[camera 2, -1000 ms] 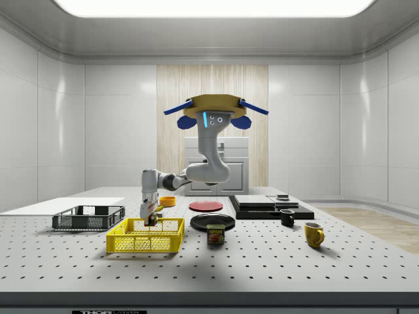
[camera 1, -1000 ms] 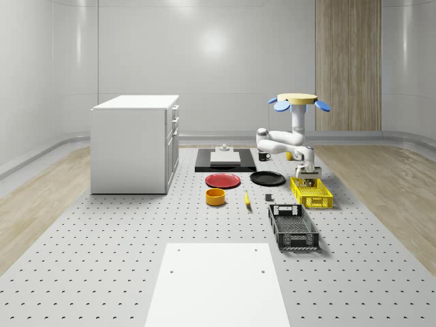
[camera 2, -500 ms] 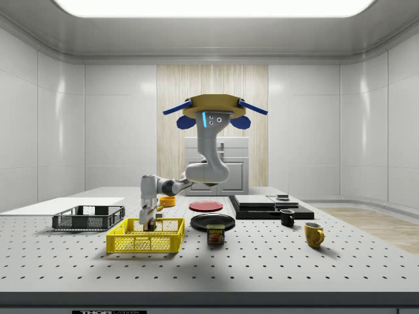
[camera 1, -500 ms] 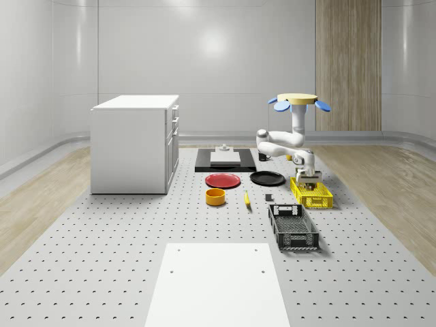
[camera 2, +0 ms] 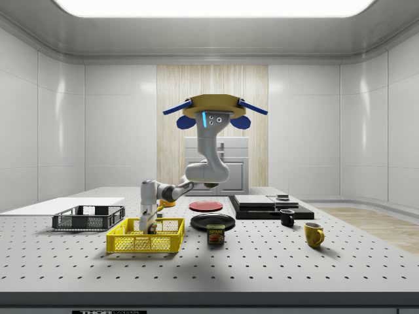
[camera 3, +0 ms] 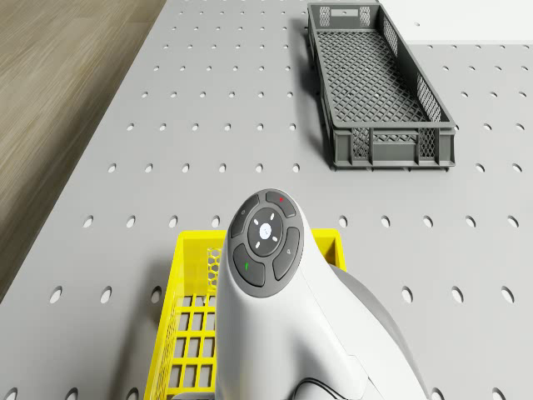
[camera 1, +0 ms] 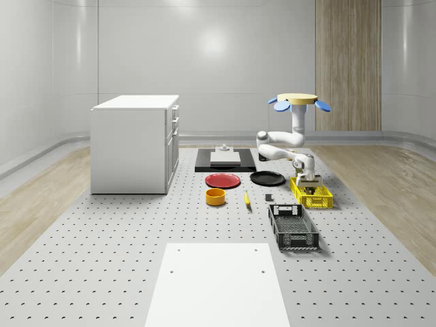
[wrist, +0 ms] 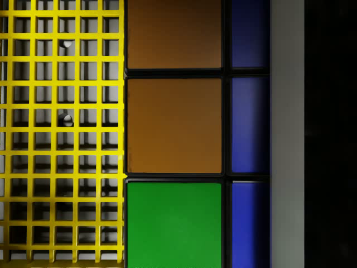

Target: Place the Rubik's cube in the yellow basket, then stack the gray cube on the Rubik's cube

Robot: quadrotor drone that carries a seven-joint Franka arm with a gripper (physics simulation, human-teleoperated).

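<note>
My drone (camera 1: 297, 99) hovers above the table beside the far end of the yellow basket (camera 1: 312, 197). The arm bends down from the drone, and my gripper (camera 1: 308, 182) reaches inside the basket (camera 2: 145, 243). In the wrist view the Rubik's cube (wrist: 174, 125) shows orange, green and blue tiles. It sits tight against a grey finger (wrist: 287, 134), just over the basket's mesh floor (wrist: 61, 139). The gripper (camera 2: 150, 227) is shut on the Rubik's cube. A small gray block (camera 1: 223, 148) rests on a pale board on the black slab (camera 1: 225, 165).
A dark crate (camera 1: 293, 228) lies on the near side of the basket. A black plate (camera 1: 267, 178), a red plate (camera 1: 223, 180) and an orange bowl (camera 1: 215, 197) lie to the whole-scene view's left of the basket. A can (camera 2: 216, 234) and mugs (camera 2: 313, 234) stand nearby. A white cabinet (camera 1: 136, 143) stands far left.
The arm has lowered the gripper and the Rubik's cube from above the basket's rim down into the basket. The drone has kept its place.
</note>
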